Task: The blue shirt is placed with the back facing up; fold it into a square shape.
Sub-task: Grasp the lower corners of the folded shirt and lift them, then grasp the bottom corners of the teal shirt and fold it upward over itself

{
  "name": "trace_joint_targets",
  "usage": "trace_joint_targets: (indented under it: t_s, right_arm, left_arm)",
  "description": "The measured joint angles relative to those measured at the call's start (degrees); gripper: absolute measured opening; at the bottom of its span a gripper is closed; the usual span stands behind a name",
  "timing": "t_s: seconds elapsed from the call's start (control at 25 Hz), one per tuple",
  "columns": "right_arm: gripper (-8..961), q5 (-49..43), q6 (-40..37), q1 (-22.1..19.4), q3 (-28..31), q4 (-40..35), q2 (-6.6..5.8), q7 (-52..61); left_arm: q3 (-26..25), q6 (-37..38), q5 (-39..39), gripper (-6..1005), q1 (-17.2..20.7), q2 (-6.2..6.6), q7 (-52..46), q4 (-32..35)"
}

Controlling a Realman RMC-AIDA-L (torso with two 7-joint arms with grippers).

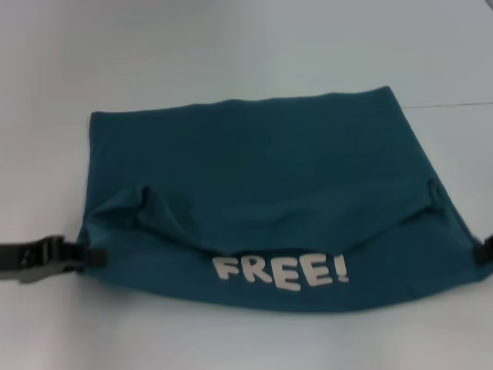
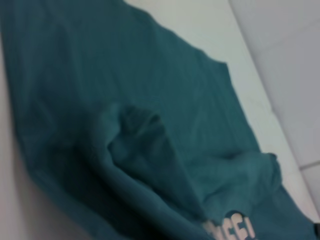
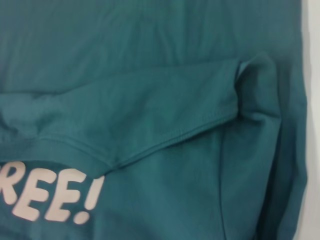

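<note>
Grippers, left (image 1: 91, 257) and right (image 1: 484, 250), flank blue shirt (image 1: 262, 177) edges, finger state unclear.

Rumpled blue shirt (image 2: 150, 125) with white lettering (image 2: 232, 226) showing.

Teal shirt, white letters, pale table

The large dark teal-blue cotton T-shirt (image 1: 269, 177) shows plain, unpatterned cloth up toward 12 o'clock, with white block lettering "FREE!" (image 1: 281, 271) down at 6 o'clock. Under it, the flat pale grey-white tabletop (image 1: 192, 46). At 9 o'clock, the black-and-grey left gripper (image 1: 91, 256); at 3 o'clock, the black right gripper (image 1: 485, 251).
</note>
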Motion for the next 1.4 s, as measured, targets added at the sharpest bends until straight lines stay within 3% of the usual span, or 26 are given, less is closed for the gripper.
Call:
trace_joint_targets:
  t_s: [0.24,0.52,0.84,1.4]
  right_arm:
    - [39,-0.09,-6.31,-2.0,0.34,-0.09,-0.94,-1.49]
    - [40,-0.11,-11.44,-2.85,0.3,-0.15,-0.47,-2.93]
    - [39,-1.26,-15.25,-4.19,0.45,-0.24,0.0,-3.64]
    - [40,-1.14,-17.94,-5.18,1.85,-0.85,0.73,-5.41]
  left_arm:
    - [-3.35,7.35,6.05,50,3.47,-0.17,2.16,5.18]
    - [-3.79,14.11,8.31,50,4.81,-0.66,6.64,5.07]
    - [-3.84,16.94,10.41,50,6.52,-1.41,7.73,5.24]
    - [-3.87,18.61,12.51,50,5.18,-0.71,8.41,5.22]
